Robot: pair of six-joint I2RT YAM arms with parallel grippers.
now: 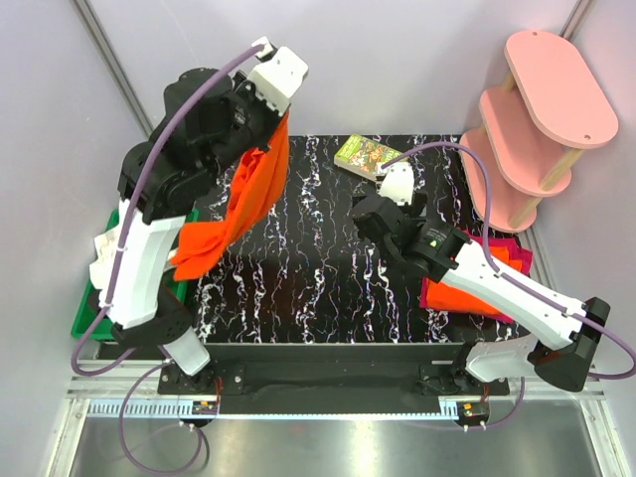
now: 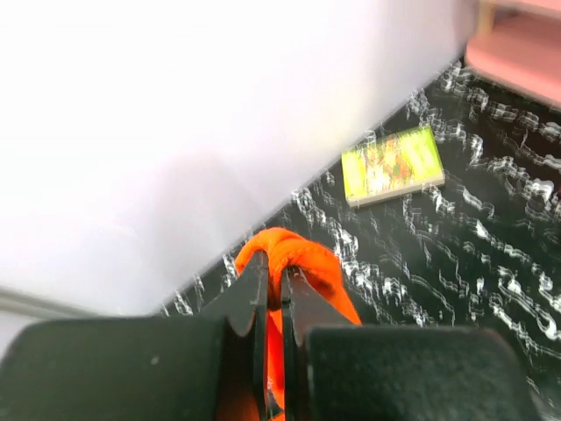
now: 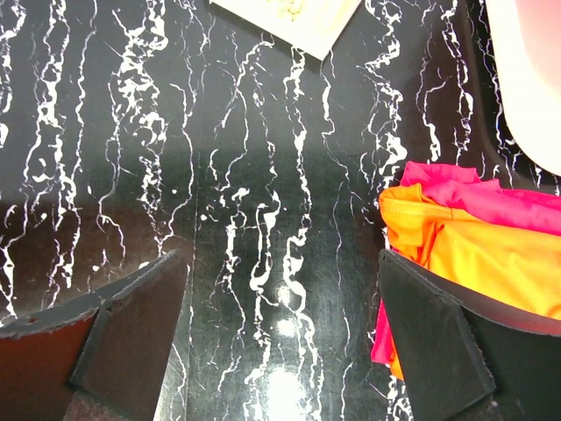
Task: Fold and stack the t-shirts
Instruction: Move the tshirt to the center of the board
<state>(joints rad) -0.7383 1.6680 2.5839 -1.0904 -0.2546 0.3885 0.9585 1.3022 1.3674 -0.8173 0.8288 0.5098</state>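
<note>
A bright orange t-shirt (image 1: pixel 243 204) hangs bunched and unfolded from my raised left gripper (image 1: pixel 281 117) over the table's left half. In the left wrist view that gripper (image 2: pixel 279 272) is shut on a fold of the orange cloth (image 2: pixel 316 263). At the table's right edge lies a stack of t-shirts (image 1: pixel 505 260), orange (image 3: pixel 491 254) on magenta-red (image 3: pixel 460 184). Over the table's middle, just left of the stack, my right gripper (image 1: pixel 378 214) is held partway up. It (image 3: pixel 280 256) stands open with only bare tabletop between its fingers.
A green and yellow box (image 1: pixel 363 154) lies flat near the far edge of the black marbled table (image 1: pixel 318 268). A pink tiered shelf (image 1: pixel 532 119) stands at the back right. A green bin (image 1: pixel 89 318) with white cloth sits beside the table at the left.
</note>
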